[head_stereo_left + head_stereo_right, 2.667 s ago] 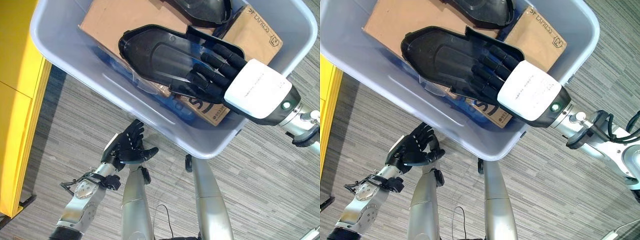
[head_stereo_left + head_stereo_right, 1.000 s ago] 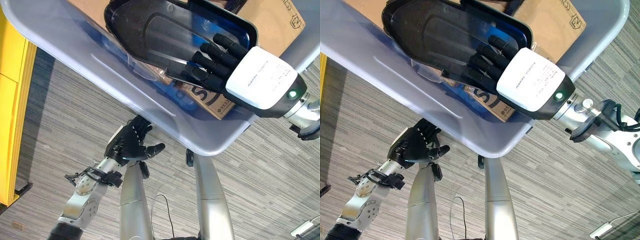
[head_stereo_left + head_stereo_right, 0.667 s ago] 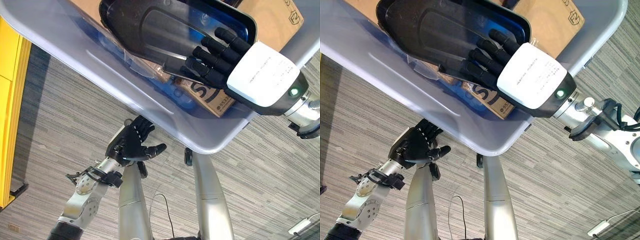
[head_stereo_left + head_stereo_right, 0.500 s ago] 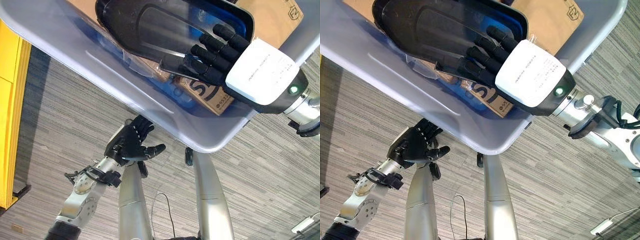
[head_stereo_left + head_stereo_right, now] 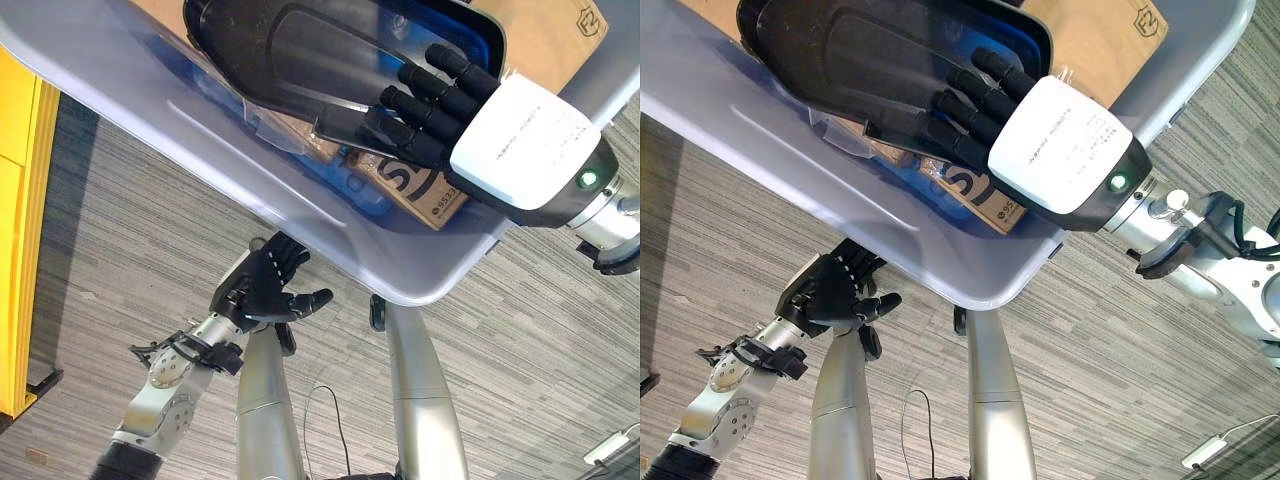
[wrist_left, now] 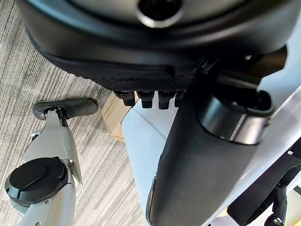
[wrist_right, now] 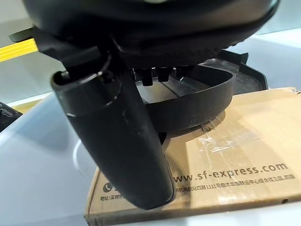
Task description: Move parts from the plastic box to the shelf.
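My right hand (image 5: 525, 150) reaches into the pale grey plastic box (image 5: 230, 160) and lies open over a long black moulded part (image 5: 300, 50). Its fingers lie nearly straight over the part's top face. In the right wrist view the thumb (image 7: 127, 141) sits under the part's rim (image 7: 202, 94). The part rests on a brown cardboard box (image 5: 540, 30) that lies in the plastic box. My left hand (image 5: 262, 292) hovers below the plastic box over the floor, open with relaxed fingers and holding nothing.
A yellow shelf unit (image 5: 20, 200) stands at the left edge. Blue wrapping (image 5: 350, 190) lies under the cardboard box (image 7: 235, 155) inside the plastic box. Grey striped carpet (image 5: 130, 230) lies beneath and around everything.
The camera has shifted, so the plastic box sits higher in view. My right hand has moved down over the black part, which is still on the cardboard. The left hand has hardly moved.
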Motion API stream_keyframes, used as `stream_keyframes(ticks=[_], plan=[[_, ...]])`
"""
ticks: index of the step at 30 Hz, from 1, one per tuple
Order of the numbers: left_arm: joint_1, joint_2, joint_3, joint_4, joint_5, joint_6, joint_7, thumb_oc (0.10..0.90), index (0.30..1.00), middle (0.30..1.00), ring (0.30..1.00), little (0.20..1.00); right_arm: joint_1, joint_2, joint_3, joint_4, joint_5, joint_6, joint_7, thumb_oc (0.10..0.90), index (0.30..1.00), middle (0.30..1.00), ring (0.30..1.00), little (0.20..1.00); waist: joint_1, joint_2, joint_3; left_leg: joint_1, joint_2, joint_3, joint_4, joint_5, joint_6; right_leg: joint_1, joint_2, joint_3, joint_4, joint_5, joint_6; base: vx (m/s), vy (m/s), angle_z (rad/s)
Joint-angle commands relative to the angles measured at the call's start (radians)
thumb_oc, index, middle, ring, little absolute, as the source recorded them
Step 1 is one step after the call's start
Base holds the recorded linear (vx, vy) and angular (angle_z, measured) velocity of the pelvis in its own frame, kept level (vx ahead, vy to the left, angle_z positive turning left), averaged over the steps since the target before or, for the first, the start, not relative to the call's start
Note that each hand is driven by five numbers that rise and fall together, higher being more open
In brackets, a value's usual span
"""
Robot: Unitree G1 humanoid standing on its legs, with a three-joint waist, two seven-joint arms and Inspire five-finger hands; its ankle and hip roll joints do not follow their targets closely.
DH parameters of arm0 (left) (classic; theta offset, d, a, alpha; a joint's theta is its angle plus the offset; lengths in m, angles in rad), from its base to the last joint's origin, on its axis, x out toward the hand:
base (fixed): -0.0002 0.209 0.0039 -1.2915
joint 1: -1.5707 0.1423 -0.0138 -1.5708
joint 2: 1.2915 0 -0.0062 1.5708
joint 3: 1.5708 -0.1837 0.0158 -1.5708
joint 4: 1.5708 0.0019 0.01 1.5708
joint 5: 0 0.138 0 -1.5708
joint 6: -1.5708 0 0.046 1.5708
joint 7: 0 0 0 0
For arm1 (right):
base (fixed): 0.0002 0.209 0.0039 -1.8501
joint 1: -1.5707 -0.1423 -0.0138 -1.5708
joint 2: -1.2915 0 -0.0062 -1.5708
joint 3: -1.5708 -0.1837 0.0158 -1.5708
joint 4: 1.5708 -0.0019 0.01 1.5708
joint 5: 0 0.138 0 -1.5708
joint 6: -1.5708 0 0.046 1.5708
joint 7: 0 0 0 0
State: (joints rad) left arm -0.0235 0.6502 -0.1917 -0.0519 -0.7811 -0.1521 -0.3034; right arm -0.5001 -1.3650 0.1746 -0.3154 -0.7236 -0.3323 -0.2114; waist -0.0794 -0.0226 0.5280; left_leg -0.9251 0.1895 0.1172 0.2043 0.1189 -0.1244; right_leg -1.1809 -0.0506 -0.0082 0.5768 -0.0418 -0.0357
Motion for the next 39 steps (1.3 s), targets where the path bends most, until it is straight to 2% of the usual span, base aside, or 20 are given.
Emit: stream_keyframes(ticks=[1,2,3,4,12,16,20,28,37,39], plan=[[0.049,-0.006,-0.02,-0.12,-0.017,-0.045,-0.067,0.9,1.0,1.0,1.0,1.0,-0.065,0.014,0.068,0.052,-0.002,0.048,-0.011,0.9,1.0,1.0,1.0,1.0,0.007,0.03,-0.008,0.033,0.139,-0.117,0.022,0.002,-0.024,0.02,-0.08,-0.045,-0.01,-0.006,0.091,0.0,0.0,0.0],[0.046,-0.004,-0.021,-0.118,-0.025,-0.051,-0.078,0.9,1.0,1.0,1.0,1.0,-0.079,0.012,0.077,0.058,0.017,0.026,0.007,0.9,1.0,1.0,1.0,1.0,0.009,0.031,-0.008,0.033,0.14,-0.117,0.022,0.003,-0.025,0.019,-0.082,-0.046,-0.011,-0.006,0.091,0.0,0.0,0.0],[0.042,-0.004,-0.02,-0.121,-0.011,-0.062,-0.075,0.9,1.0,1.0,1.0,1.0,-0.091,0.012,0.084,0.055,0.043,0.011,0.017,0.7,0.72,0.72,0.72,0.72,0.008,0.034,-0.008,0.034,0.142,-0.115,0.019,0.004,-0.025,0.019,-0.083,-0.046,-0.009,-0.009,0.092,0.0,0.0,0.0],[0.046,-0.003,-0.022,-0.13,0.001,-0.058,-0.065,0.9,1.0,1.0,1.0,1.0,-0.077,0.012,0.069,0.035,0.065,0.01,0.021,0.4,0.3,0.3,0.3,0.3,0.006,0.035,-0.008,0.037,0.142,-0.114,0.016,0.007,-0.025,0.018,-0.084,-0.044,0.0,-0.011,0.092,0.0,0.0,0.0],[0.052,0.002,-0.023,-0.125,0.017,-0.081,-0.059,0.9,1.0,1.0,1.0,1.0,-0.062,0.031,0.077,0.034,0.065,0.003,0.016,0.4,0.3,0.3,0.3,0.3,0.016,0.045,-0.008,0.042,0.147,-0.11,0.0,0.016,-0.027,0.02,-0.094,-0.047,0.007,-0.015,0.095,0.0,0.0,0.0],[0.046,0.017,-0.023,-0.124,0.016,-0.083,-0.074,0.9,1.0,1.0,1.0,1.0,-0.103,0.024,0.111,0.046,0.04,-0.045,0.056,0.4,0.3,0.3,0.3,0.3,0.022,0.053,-0.008,0.047,0.149,-0.107,-0.01,0.023,-0.03,0.027,-0.098,-0.048,0.001,-0.016,0.096,0.01,0.027,-0.02],[0.038,0.033,-0.037,-0.139,0.03,-0.061,-0.137,0.9,1.0,1.0,1.0,1.0,-0.137,0.015,0.148,0.049,0.065,-0.052,0.038,0.4,0.3,0.3,0.3,0.3,0.026,0.061,-0.008,0.046,0.146,-0.109,-0.011,0.019,-0.029,0.021,-0.1,-0.044,0.009,-0.017,0.096,0.01,0.002,0.02],[0.023,0.027,-0.077,-0.154,0.029,-0.064,-0.103,0.9,1.0,1.0,1.0,1.0,-0.183,0.059,0.206,0.048,0.077,-0.093,0.02,0.4,0.3,0.3,0.3,0.3,0.027,0.082,-0.008,0.049,0.139,-0.103,-0.008,0.015,-0.029,0.026,-0.103,-0.035,0.006,-0.017,0.099,0.02,0.047,0.03],[0.048,0.0,-0.075,-0.17,0.036,-0.073,-0.093,0.9,1.0,1.0,1.0,1.0,-0.091,0.135,0.143,-0.044,0.172,-0.186,0.033,0.4,0.3,0.3,0.3,0.3,0.018,0.091,-0.008,0.101,0.134,-0.088,-0.017,0.012,-0.027,0.088,-0.103,-0.026,-0.034,-0.011,0.1,0.01,0.073,0.01],[0.052,-0.008,-0.072,-0.174,0.04,-0.076,-0.08,0.9,1.0,1.0,1.0,1.0,-0.068,0.155,0.13,-0.067,0.2,-0.186,0.04,0.4,0.3,0.3,0.3,0.3,0.015,0.09,-0.008,0.116,0.135,-0.082,-0.016,0.008,-0.026,0.106,-0.104,-0.026,-0.041,-0.011,0.101,0.01,0.082,0.01]])
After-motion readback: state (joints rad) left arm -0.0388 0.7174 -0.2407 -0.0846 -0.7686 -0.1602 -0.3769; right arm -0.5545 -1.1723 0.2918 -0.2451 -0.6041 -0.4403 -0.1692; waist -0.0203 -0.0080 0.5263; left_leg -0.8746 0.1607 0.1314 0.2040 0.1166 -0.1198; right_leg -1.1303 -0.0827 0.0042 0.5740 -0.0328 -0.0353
